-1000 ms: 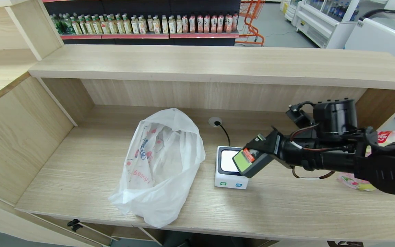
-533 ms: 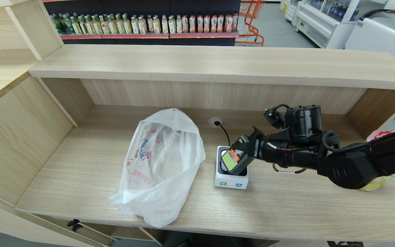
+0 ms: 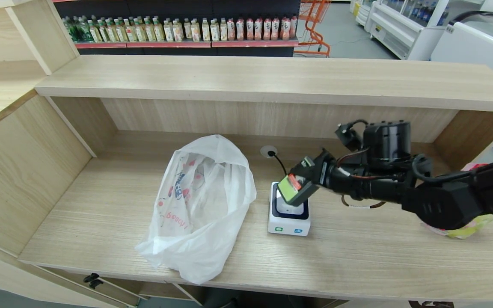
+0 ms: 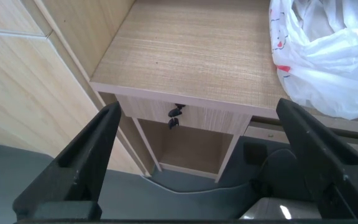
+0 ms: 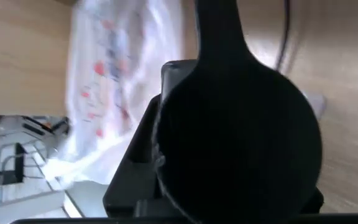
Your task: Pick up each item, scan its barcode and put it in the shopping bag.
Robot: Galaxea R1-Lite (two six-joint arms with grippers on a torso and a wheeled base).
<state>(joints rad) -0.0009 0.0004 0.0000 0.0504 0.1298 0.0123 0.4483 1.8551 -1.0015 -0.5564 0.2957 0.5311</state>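
My right gripper [image 3: 305,179] is shut on a small dark box with a green and red face [image 3: 292,188]. It holds the box tilted just above the white scanner [image 3: 289,224] in the middle of the counter. The same box [image 5: 241,137] looms dark and close in the right wrist view. The white plastic shopping bag [image 3: 201,201] lies open left of the scanner, and its edge [image 4: 328,62] shows in the left wrist view. My left gripper [image 4: 197,162] hangs open out past the counter's front left corner with nothing between its fingers [image 4: 95,149].
A colourful snack packet [image 3: 471,226] lies at the counter's right end, partly under my right arm. The scanner's black cable [image 3: 280,164] runs back to a grommet. A raised shelf and side walls enclose the counter [image 3: 101,205]. A drawer with a lock [image 4: 176,115] sits under the front edge.
My right arm has carried the box leftward from beside the scanner to over its window. The bag and scanner have stayed put.
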